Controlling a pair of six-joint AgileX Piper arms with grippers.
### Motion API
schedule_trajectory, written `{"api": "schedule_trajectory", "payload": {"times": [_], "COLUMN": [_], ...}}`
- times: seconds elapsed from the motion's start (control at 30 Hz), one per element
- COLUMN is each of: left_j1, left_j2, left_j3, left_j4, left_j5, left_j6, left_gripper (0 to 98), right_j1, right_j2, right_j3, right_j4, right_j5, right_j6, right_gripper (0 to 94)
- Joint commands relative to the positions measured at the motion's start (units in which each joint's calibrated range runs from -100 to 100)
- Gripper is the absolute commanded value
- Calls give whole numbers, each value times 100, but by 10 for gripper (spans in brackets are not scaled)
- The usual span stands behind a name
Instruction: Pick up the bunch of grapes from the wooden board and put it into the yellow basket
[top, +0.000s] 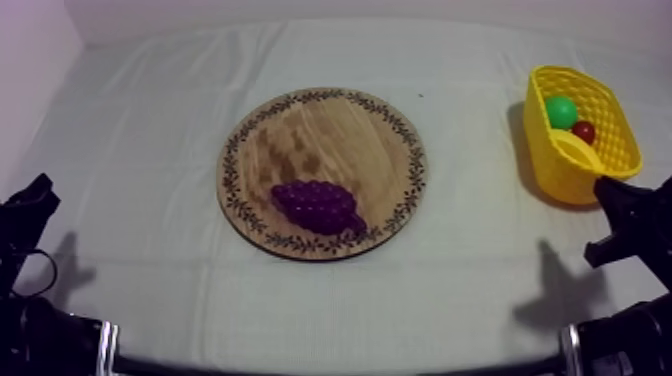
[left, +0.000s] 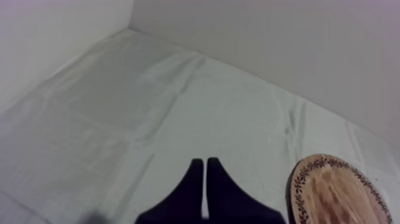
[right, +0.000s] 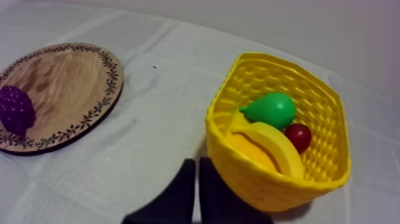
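A purple bunch of grapes lies on the near part of the round wooden board at the table's middle; the grapes also show at the board's edge in the right wrist view. The yellow basket stands at the right, holding a green pear, a banana and a small red fruit. My left gripper is shut over bare cloth beside the board. My right gripper is shut just in front of the basket.
Grey-white cloth covers the table, with a wall along the back and left. My left arm rests low at the left edge, my right arm low at the right, close to the basket.
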Motion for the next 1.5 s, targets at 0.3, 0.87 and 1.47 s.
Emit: {"api": "schedule_trajectory", "payload": {"times": [0.3,0.87,1.47], "left_j1": [-1,-1,-1], "left_j2": [3,3,3], "left_j3": [4,4,4], "left_j4": [1,1,1], "left_j5": [3,3,3], "left_j6": [1,1,1], "left_gripper": [0,0,0], "right_j1": [-1,-1360,-2045], "right_j2": [-1,7,3299], "right_j3": [1,1,-3820], "right_j4": [6,7,376], "right_j5": [2,39,1401], "right_j6": [0,-128,-757], "right_gripper": [3,5,6]}}
